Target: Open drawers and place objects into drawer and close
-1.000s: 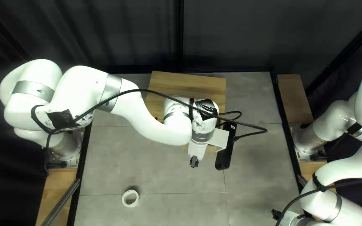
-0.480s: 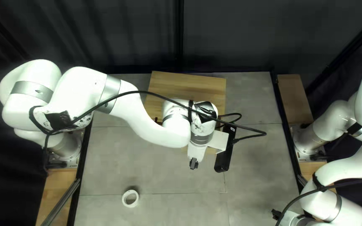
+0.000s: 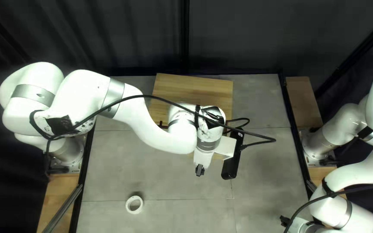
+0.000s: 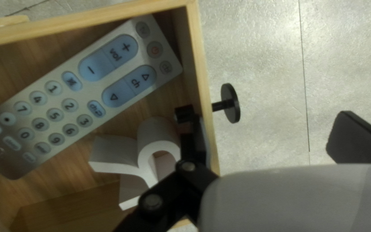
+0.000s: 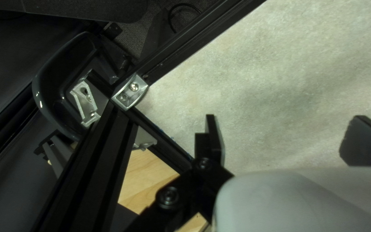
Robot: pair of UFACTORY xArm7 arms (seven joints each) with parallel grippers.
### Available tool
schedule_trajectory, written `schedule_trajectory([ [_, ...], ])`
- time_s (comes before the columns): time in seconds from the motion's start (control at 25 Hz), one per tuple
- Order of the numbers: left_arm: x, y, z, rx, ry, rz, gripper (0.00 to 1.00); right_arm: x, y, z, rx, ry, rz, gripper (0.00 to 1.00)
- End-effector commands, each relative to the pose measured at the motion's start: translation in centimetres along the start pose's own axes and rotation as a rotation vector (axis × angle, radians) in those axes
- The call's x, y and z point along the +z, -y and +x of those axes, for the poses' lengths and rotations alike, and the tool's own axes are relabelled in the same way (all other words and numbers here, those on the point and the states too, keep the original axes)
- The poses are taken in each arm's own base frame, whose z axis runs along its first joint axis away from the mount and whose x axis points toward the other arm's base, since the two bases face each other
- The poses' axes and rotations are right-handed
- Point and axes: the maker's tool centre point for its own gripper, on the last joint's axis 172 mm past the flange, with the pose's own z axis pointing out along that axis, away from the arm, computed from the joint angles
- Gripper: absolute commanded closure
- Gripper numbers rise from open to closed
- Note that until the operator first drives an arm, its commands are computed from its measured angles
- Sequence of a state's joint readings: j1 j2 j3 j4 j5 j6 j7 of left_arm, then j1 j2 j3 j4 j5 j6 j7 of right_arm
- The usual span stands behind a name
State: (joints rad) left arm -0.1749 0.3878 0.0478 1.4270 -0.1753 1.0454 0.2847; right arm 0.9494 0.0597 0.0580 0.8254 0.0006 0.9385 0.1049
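Our left claw (image 4: 271,117), fingers apart — straddling the front (image 4: 199,64) of the drawer (image 4: 86,19), presumably for pulling it open; our right claw (image 5: 284,122) — apart, aside

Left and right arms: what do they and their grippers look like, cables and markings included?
Left arm and right arm: glossy white, rounded segments, silver-grey bands, a black cable on each. The left one also has black patches with speckled marks. Left gripper and right gripper: flat black fingers, black links with round bolt heads.
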Motion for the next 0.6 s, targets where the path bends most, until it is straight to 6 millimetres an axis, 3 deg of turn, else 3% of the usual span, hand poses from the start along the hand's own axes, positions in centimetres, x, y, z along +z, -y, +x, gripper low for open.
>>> schedule_trajectory([
  [0.04, -0.02, -0.2, 0.01, -0.002, 0.001, 0.001, 0.03, 0.0, 0.0, 0.0, 0.0, 0.0, 0.0, 0.0],
  [0.6, -0.16, -0.89, -0.22, -0.003, 0.003, 0.004, 0.02, 0.0, 0.0, 0.0, 0.0, 0.0, 0.0, 0.0],
])
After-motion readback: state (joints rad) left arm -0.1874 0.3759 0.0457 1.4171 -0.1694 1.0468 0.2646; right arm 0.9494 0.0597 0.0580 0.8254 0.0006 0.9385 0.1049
